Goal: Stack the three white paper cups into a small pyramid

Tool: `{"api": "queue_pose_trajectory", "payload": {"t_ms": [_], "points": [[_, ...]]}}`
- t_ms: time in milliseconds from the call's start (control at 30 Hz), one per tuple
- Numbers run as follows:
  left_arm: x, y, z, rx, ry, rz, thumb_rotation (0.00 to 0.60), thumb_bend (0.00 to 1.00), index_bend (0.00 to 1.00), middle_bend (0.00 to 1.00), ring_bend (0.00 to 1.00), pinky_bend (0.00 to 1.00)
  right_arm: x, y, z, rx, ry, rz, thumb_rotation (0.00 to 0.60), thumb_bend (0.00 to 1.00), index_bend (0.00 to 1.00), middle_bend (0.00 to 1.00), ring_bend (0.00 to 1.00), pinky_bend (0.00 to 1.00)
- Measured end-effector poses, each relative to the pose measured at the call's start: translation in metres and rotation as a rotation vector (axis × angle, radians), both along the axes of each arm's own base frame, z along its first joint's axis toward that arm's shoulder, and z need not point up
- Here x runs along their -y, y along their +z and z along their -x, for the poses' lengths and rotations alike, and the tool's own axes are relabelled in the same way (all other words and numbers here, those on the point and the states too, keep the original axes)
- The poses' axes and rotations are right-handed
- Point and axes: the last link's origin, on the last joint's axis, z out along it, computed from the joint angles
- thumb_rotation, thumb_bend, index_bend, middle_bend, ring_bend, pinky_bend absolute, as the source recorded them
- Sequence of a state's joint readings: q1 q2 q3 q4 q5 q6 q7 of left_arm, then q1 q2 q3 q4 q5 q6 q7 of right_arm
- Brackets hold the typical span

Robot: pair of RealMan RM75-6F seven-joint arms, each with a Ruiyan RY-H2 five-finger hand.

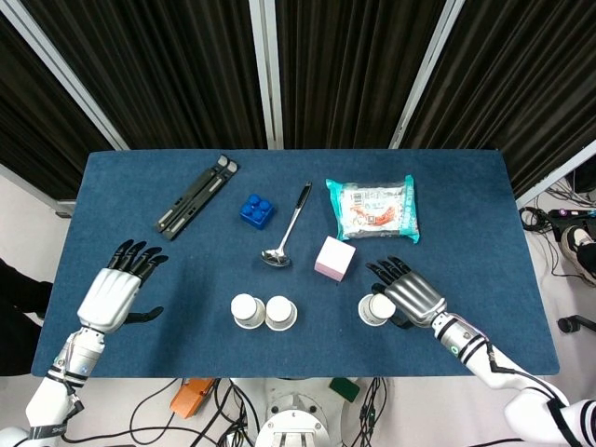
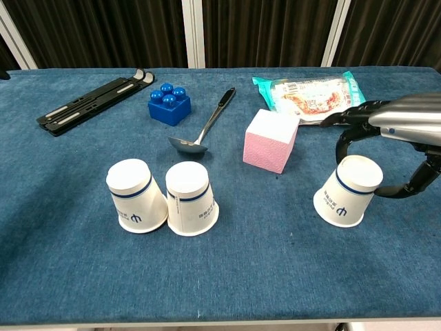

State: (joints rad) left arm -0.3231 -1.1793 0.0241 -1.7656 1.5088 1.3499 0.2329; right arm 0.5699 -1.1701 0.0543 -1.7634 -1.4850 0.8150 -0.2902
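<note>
The left hand (image 1: 114,294) hung open, palm down, fingers spread and pointing away from the robot, thumb jutting out to its inner side. Its forearm ran back toward the near left corner. The right hand (image 1: 410,294) sat low, its dark fingers (image 2: 342,118) curved forward and down, thumb hooked in from the opposite side. Whether that hand had truly closed was not clear. Its wrist and forearm trailed off to the right.

chest view cuts off the right hand (image 2: 406,131) at its edge; left hand (image 1: 114,296) unseen there.
</note>
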Motion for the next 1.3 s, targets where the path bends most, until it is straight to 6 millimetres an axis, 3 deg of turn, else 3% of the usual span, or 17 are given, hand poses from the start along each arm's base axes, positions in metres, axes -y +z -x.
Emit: {"api": "queue_pose_trajectory", "payload": {"t_ms": [200,467,833,1033,1300], "points": [[0.004,0.008,0.014,-0.010,0.042,-0.025,0.579,0.15,0.18,0.12,0.06,0.00,-0.001,0.017,-0.017,0.056,0.012,0.019,0.600,0.44,0.48,0.10,0.00,0.02],[0.016,0.016,0.040,0.000,0.134,-0.052,0.578,0.15,0.18,0.12,0.06,0.00,0.016,0.031,-0.090,0.194,0.132,-0.031,0.600,0.44,0.48,0.10,0.00,0.02],[0.026,0.018,0.057,0.027,0.181,-0.072,0.579,0.15,0.18,0.12,0.06,0.00,0.034,0.002,-0.187,0.242,0.227,-0.203,0.600,0.44,0.48,0.10,0.00,0.02],[0.028,0.017,0.063,0.035,0.196,-0.074,0.580,0.15,0.18,0.12,0.06,0.00,0.036,-0.014,-0.216,0.210,0.258,-0.227,0.600,0.44,0.44,0.10,0.00,0.02],[0.030,0.016,0.067,0.047,0.209,-0.078,0.581,0.15,0.18,0.12,0.06,0.00,0.037,-0.034,-0.237,0.142,0.259,-0.224,0.600,0.44,0.41,0.10,0.00,0.02]]}}
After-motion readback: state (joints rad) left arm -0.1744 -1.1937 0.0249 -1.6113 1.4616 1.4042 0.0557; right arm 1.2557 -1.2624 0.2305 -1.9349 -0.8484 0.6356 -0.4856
